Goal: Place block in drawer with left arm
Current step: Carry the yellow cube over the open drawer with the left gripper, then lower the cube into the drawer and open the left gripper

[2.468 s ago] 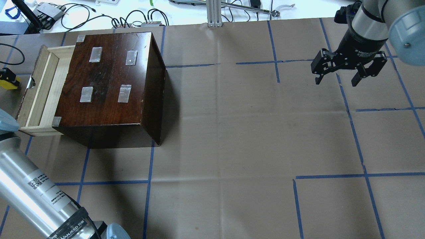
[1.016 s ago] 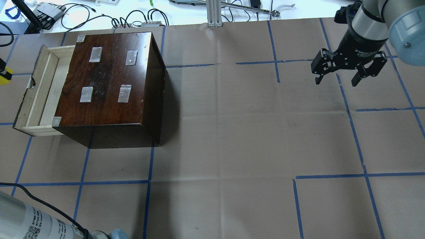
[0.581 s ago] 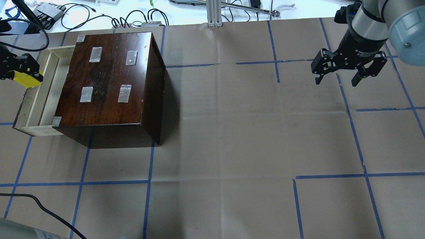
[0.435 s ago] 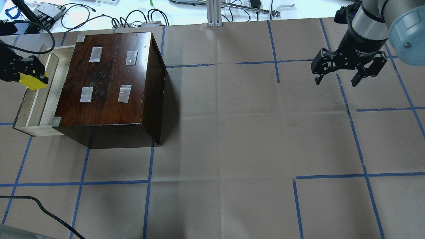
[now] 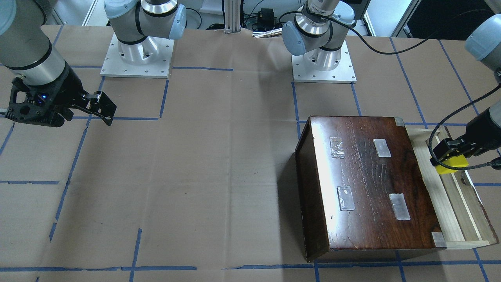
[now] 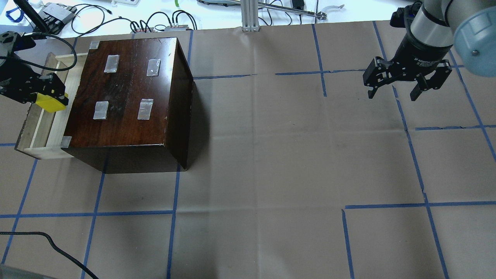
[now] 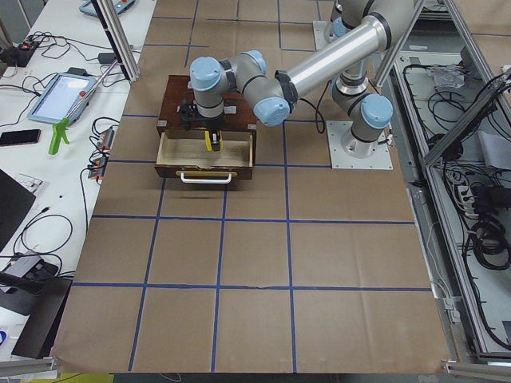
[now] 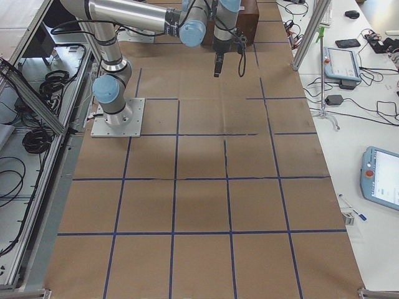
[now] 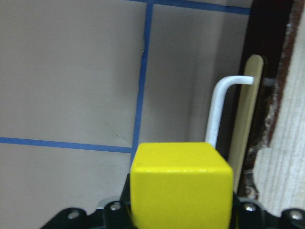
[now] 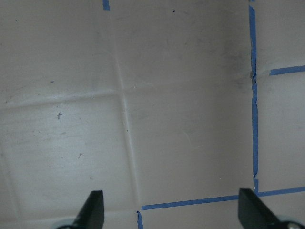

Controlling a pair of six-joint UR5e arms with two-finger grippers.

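Note:
The small yellow block (image 6: 50, 105) is held in my left gripper (image 6: 48, 101), which is shut on it. The block hangs over the open pale-wood drawer (image 6: 42, 126) that is pulled out of the dark-brown box (image 6: 124, 89). In the front view the block (image 5: 452, 164) is above the drawer (image 5: 460, 213), near the box (image 5: 372, 188). The left wrist view shows the block (image 9: 181, 186) filling the bottom, with the drawer's white handle (image 9: 217, 109) beside it. My right gripper (image 6: 393, 95) is open and empty, far off at the right, above bare paper (image 10: 172, 210).
Brown paper with blue tape lines (image 6: 174, 193) covers the table. A black braided cable (image 6: 50, 244) loops across the near left corner. Cables and tools (image 6: 155, 19) lie beyond the far edge. An aluminium post (image 6: 250, 15) stands at the back middle.
My left gripper came in from the left edge with the yellow block and moved rightward over the open drawer. The left arm's tube left the near corner. The right arm has not moved.

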